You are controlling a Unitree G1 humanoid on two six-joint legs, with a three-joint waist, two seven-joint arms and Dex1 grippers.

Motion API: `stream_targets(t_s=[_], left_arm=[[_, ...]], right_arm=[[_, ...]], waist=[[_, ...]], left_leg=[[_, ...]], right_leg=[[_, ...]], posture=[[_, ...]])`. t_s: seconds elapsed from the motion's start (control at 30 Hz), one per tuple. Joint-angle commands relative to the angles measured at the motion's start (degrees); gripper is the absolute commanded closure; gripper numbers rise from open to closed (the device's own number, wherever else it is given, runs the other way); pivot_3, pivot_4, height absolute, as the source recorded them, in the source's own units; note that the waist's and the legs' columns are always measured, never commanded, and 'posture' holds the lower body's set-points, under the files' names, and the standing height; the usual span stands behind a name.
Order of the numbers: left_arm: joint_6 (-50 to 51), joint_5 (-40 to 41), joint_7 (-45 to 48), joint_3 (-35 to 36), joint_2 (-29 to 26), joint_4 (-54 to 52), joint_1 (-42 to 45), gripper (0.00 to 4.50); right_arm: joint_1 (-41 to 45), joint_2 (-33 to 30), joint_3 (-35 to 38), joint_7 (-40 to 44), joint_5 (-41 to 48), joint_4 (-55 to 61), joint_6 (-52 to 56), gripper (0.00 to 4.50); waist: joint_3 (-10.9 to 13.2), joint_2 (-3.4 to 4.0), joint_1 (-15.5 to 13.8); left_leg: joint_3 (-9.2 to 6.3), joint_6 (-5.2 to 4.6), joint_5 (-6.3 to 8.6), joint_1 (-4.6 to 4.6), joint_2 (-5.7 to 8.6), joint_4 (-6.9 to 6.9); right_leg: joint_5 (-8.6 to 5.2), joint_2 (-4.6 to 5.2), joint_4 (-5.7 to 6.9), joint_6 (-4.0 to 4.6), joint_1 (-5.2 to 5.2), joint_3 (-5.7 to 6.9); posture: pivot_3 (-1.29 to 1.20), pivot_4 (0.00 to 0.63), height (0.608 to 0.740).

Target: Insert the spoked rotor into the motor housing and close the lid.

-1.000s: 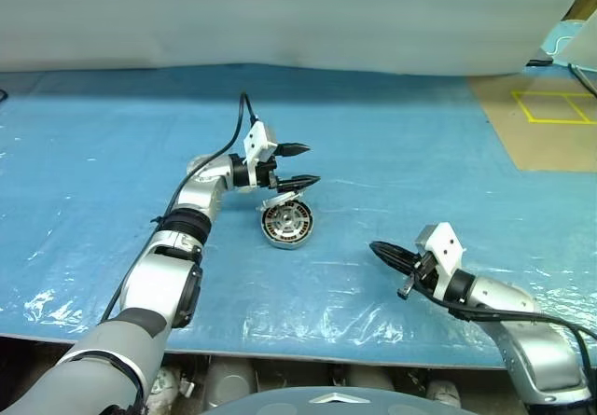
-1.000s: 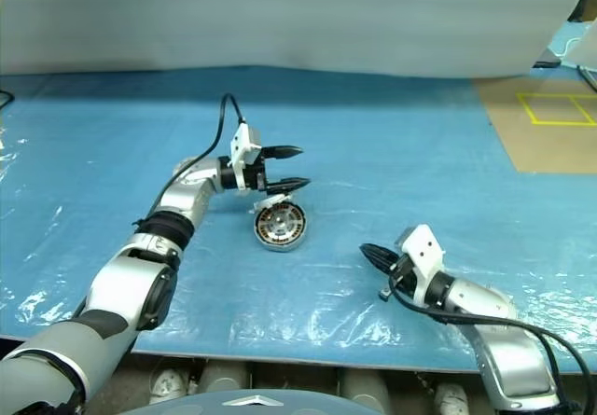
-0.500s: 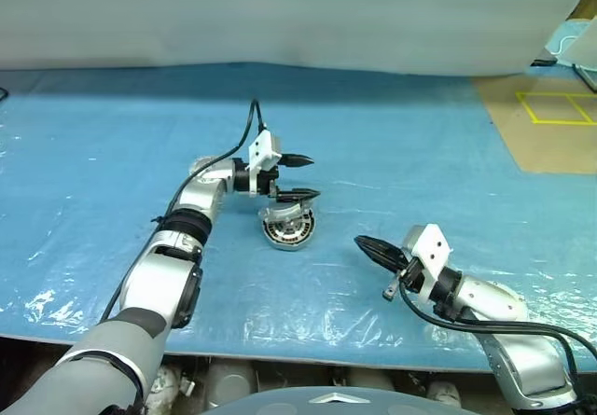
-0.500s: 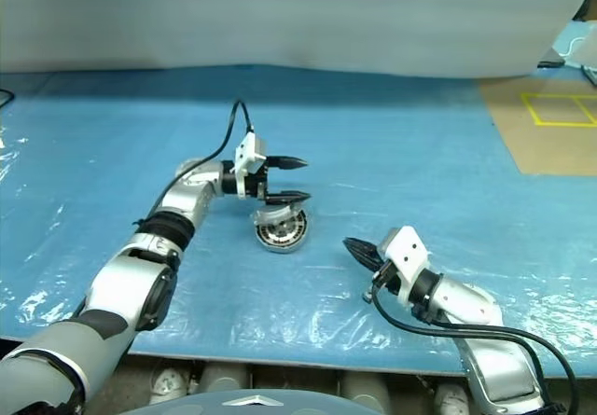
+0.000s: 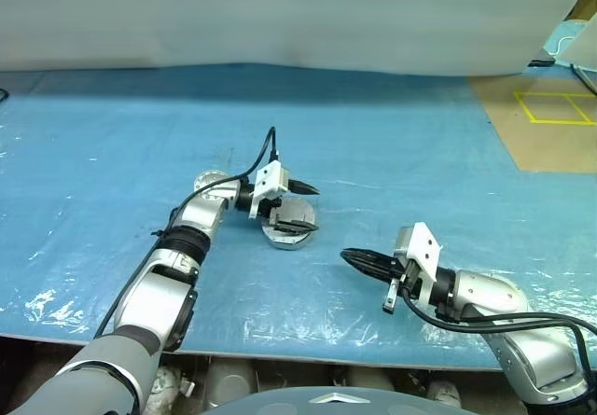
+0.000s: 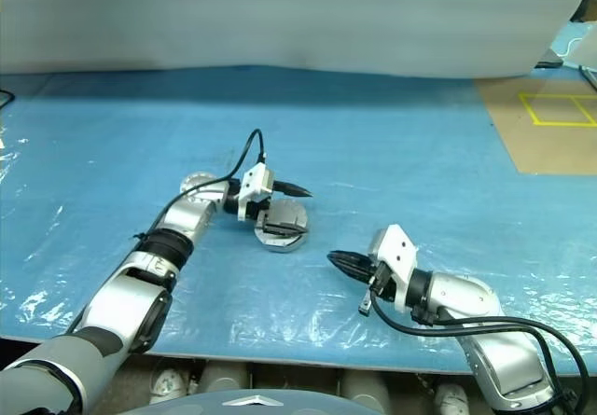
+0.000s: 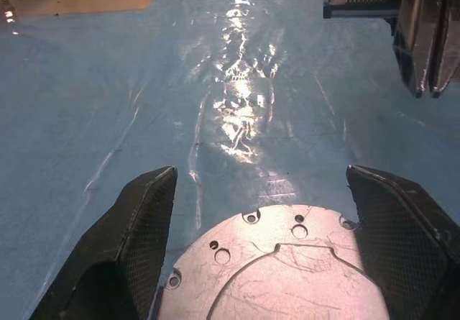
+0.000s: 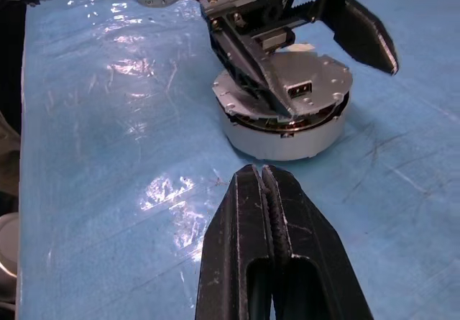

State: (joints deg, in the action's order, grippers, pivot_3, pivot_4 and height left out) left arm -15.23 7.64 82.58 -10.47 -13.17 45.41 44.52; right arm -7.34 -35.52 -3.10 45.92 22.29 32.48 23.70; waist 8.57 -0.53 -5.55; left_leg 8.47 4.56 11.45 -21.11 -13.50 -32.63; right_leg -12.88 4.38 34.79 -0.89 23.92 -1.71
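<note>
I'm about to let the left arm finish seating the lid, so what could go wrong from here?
1. The lid seems not fully seated: a dark seam shows between it and the motor housing, so pulling away could leave it crooked.
2. The left gripper has open jaws straddling the lid; withdrawing sideways might drag it off.
3. The right gripper, jaws shut, waits apart from the housing, so nothing braces it against sliding on the glossy blue sheet.

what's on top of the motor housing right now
The lid lies flat on top of the motor housing, with the open left gripper straddling it. A dark seam shows between them. The windings and any rotor inside are covered, so they cannot be seen.
</note>
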Motion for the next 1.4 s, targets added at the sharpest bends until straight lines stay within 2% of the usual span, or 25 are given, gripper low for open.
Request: stream_targets(t_s=[0.03,0.27,0.4,0.7,0.8,0.9,1.0,1.13,1.33,1.4], left_arm=[[-0.24,0.1,1.31,-0.95,-0.24,-2.45,-0.53,0.52],[-7.15,-4.36,1.3,-4.45,-1.71,-0.23,-1.22,0.52],[-6.4,-2.7,0.74,-3.25,-1.21,-0.14,0.06,0.52],[2.67,7.2,-2.54,2.76,1.56,-10.95,0.04,0.52],[14.01,13.0,-5.17,5.03,1.6,-19.77,-1.08,0.52],[22.72,16.82,-6.43,6.86,-1.31,-26.77,-2.61,0.52],[26.73,18.21,-7.24,8.29,-4.83,-30.32,-4.19,0.52],[29.17,18.86,-6.88,9.84,-9.92,-32.65,-7.56,0.52],[27.63,19.03,-6.33,11.25,-15.31,-37.95,-15.58,0.52],[27.48,19.37,-8.27,12.58,-16.31,-40.82,-19.37,0.52]], right_arm=[[0.97,-0.5,-0.89,-0.7,-1.14,1.42,-0.26,4.47],[0.67,-1.09,-0.76,-1.33,-1.93,1.89,-0.41,4.47],[0.41,-1.81,-0.81,-1.46,-2.57,1.67,-0.72,4.47],[4.6,-0.93,-2.68,-2.89,-2.5,2.03,2.17,4.47],[5.87,-0.7,-3.19,-3.13,-2.69,1.47,2.72,4.47],[7.17,-0.87,-2.58,-2.47,-2.29,-0.13,2.38,4.47],[8.79,0.84,-0.66,-3.37,-0.27,-1.28,2.6,4.47],[13.83,4.66,0.92,-4.79,4.51,-2.34,5.92,4.47],[19.05,4.79,-2.5,-0.76,1.45,-9.61,2.6,4.47],[20.96,4.98,-3.85,2.28,1.36,-12.44,0.7,4.09]], waist=[[0.0,0.0,-0.02],[-0.02,0.02,-0.08],[-0.03,0.04,-0.09],[0.0,0.06,-0.01],[0.01,0.07,0.01],[0.03,0.11,0.3],[0.05,0.15,0.35],[0.08,0.2,0.45],[0.08,0.2,0.35],[0.08,0.2,0.38]], left_leg=[[0.0,0.0,0.0,0.0,0.0,0.0],[0.0,0.0,0.0,0.0,0.01,0.04],[0.0,0.0,0.0,0.08,0.0,0.01],[0.0,0.0,0.0,0.01,-0.01,-0.09],[0.0,0.0,0.0,-0.01,-0.02,-0.05],[0.01,0.01,0.0,0.0,-0.01,0.01],[0.02,0.01,0.0,0.04,-0.07,0.07],[0.05,0.01,0.0,0.02,-0.04,0.02],[0.05,0.01,0.0,-0.01,-0.06,0.04],[0.06,0.01,0.0,-0.03,-0.08,0.08]], right_leg=[[0.0,0.0,0.0,0.0,0.0,0.0],[0.0,0.0,-0.01,0.0,0.0,0.0],[0.0,0.01,0.0,0.0,-0.08,0.0],[0.0,0.0,0.01,0.01,-0.05,0.0],[0.0,0.0,0.02,0.01,-0.03,0.01],[0.0,-0.03,0.01,0.01,-0.01,0.0],[-0.01,-0.09,0.01,0.03,0.01,-0.01],[-0.02,-0.07,0.01,0.03,0.04,-0.03],[-0.02,-0.07,0.01,0.04,0.04,0.01],[-0.02,-0.08,0.01,0.04,0.06,0.04]], posture=[[0.0,0.15,0.74],[0.0,0.15,0.74],[0.0,0.15,0.74],[0.0,0.15,0.74],[0.0,0.15,0.74],[0.0,0.15,0.74],[0.0,0.15,0.74],[0.0,0.15,0.74],[0.0,0.15,0.74],[0.0,0.15,0.74]])
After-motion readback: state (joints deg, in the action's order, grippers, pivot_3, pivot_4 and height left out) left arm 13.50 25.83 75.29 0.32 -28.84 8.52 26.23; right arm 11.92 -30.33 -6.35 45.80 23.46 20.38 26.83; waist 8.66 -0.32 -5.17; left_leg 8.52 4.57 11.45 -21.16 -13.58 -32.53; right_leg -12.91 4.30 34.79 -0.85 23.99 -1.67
